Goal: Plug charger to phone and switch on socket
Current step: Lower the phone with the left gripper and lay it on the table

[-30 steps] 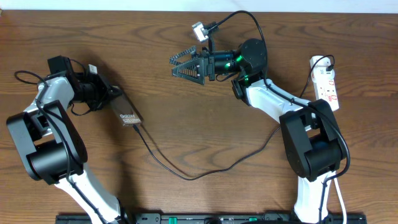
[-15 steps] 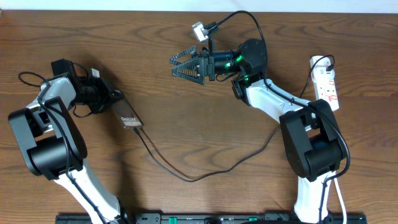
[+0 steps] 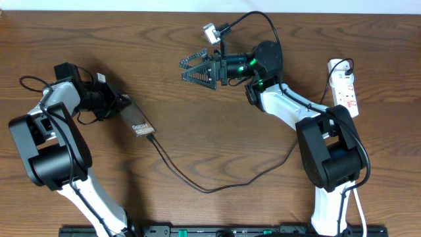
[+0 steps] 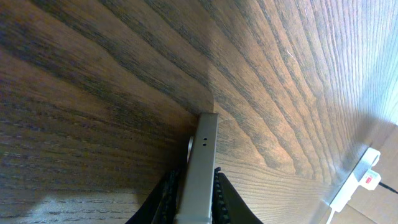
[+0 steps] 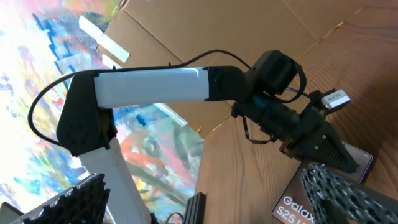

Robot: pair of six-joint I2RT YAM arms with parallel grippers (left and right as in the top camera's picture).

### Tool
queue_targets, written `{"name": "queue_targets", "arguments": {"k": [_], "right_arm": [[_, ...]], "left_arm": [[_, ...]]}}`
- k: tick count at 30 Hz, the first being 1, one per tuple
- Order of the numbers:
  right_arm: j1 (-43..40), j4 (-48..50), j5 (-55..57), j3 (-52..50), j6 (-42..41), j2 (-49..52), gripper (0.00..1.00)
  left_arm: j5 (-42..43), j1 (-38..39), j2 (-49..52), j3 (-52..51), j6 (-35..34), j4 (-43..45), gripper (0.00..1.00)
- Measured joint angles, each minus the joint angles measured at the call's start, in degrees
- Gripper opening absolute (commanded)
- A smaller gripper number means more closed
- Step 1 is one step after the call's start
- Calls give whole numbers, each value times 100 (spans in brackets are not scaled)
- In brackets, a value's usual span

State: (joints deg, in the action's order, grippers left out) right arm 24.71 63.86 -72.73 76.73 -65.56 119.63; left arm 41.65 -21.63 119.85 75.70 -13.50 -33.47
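The phone (image 3: 135,120) lies tilted on the wooden table at the left, its "Galaxy" text showing. My left gripper (image 3: 118,103) is opening around the phone's upper end; the left wrist view shows its grey edge (image 4: 202,165) between the jaws (image 4: 198,208). The black charger cable (image 3: 197,185) runs from the phone's lower end in a curve toward the right arm. My right gripper (image 3: 191,69) is open and empty, held above the table's middle back. The phone also shows in the right wrist view (image 5: 323,190). The white socket (image 3: 346,89) lies at the far right.
The socket's white strip also shows at the edge of the left wrist view (image 4: 357,180). A small camera on a cable (image 3: 210,33) sticks up from the right arm. Cardboard and a colourful painting lie beyond the table in the right wrist view.
The left gripper has shifted the phone slightly down and right, and the cable's curve has moved with it. The right arm has not moved.
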Motion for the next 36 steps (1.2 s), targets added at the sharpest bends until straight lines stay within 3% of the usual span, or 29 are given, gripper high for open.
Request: {"name": "queue_targets", "arguments": {"k": [12, 18, 36], "right_arm": [[0, 0, 0, 0, 0, 0, 99], [0, 0, -2, 0, 0, 0, 99], [0, 0, -15, 0, 2, 0, 99]], "left_arm": [[22, 0, 0, 0, 0, -144, 17], [118, 0, 0, 13, 7, -219, 34], [254, 0, -2, 52, 9, -424, 43]]}}
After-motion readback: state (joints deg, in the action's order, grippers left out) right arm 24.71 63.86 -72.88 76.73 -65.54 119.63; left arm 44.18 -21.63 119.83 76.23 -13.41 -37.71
